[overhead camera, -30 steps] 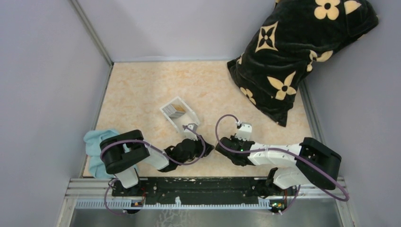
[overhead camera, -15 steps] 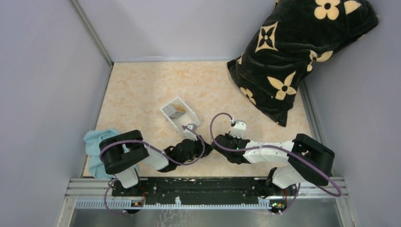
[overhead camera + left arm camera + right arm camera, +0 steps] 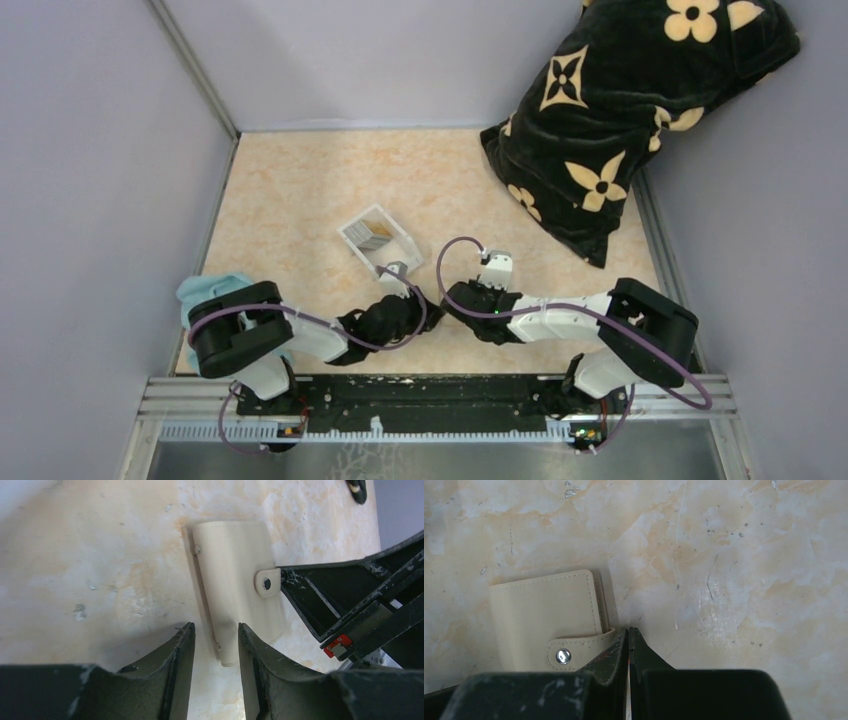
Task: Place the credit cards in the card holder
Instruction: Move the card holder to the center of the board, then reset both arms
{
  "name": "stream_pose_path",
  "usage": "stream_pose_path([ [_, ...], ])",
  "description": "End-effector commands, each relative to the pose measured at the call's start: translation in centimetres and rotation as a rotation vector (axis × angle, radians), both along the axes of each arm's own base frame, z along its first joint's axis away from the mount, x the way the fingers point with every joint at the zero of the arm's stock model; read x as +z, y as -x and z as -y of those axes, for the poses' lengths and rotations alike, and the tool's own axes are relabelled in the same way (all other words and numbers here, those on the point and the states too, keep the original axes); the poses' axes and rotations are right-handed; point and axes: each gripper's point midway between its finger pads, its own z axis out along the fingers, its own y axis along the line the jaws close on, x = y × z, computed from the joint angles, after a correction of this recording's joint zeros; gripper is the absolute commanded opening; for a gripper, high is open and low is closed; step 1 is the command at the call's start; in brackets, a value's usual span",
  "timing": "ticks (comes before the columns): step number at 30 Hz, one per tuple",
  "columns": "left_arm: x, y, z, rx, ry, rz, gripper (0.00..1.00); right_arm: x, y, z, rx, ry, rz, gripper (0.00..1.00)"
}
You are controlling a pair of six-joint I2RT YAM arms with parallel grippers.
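The card holder (image 3: 235, 580) is a closed beige wallet lying flat on the table, its snap tab (image 3: 267, 582) fastened. My left gripper (image 3: 215, 640) stands open, and the wallet's near corner lies between its fingers. My right gripper (image 3: 629, 632) is shut, its tips pressed against the wallet's edge (image 3: 544, 615) just beside the tab (image 3: 574, 652). In the top view the two grippers (image 3: 418, 303) (image 3: 448, 296) meet at the table's front middle and hide the wallet. The credit cards (image 3: 375, 236) stand in a clear white tray (image 3: 398, 258) just behind the left gripper.
A big black cushion with tan flowers (image 3: 620, 110) fills the back right corner. A light blue cloth (image 3: 205, 298) lies at the left edge by the left arm's base. Walls close in the left, back and right.
The right arm has slid left, bringing its shut gripper up to the wallet and the left gripper. The left arm's elbow has swung slightly left and its jaws have widened a little.
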Motion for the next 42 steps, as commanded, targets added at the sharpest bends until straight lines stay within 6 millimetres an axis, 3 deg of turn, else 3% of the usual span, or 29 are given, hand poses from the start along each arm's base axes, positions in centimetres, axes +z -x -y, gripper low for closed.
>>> stream_pose_path([
  [1, -2.2, -0.2, -4.3, 0.111, -0.157, -0.031, 0.46, 1.8, -0.9, 0.0, -0.017, -0.004, 0.039, 0.00],
  [5, -0.2, -1.0, -5.6, 0.180, -0.176, -0.002, 0.50, 3.3, -1.1, 1.2, -0.031, 0.028, 0.080, 0.00],
  [13, 8.9, -3.5, -7.8, 0.277, -0.248, 0.186, 0.54, 8.1, -2.7, 4.1, -0.018, 0.162, 0.182, 0.08],
  [18, 15.3, -5.6, -9.8, 0.373, -0.334, 0.354, 0.56, 11.3, -4.8, 7.5, -0.073, 0.190, 0.230, 0.15],
  [24, 20.2, -8.4, -13.6, 0.559, -0.504, 0.562, 0.57, 14.4, -7.8, 11.9, -0.118, 0.157, 0.307, 0.30],
  [28, 20.8, -10.8, -16.9, 0.643, -0.526, 0.613, 0.57, 15.3, -8.5, 12.8, -0.121, 0.102, 0.335, 0.41],
  [31, 20.3, -12.7, -19.7, 0.693, -0.539, 0.621, 0.58, 15.6, -8.5, 12.7, -0.120, 0.098, 0.341, 0.60],
  [36, 18.7, -15.3, -23.2, 0.717, -0.510, 0.561, 0.63, 15.5, -8.9, 13.1, -0.179, 0.089, 0.339, 0.64],
  [42, 17.7, -15.9, -24.7, 0.698, -0.501, 0.558, 0.67, 14.9, -9.1, 13.7, -0.243, 0.122, 0.304, 0.66],
])
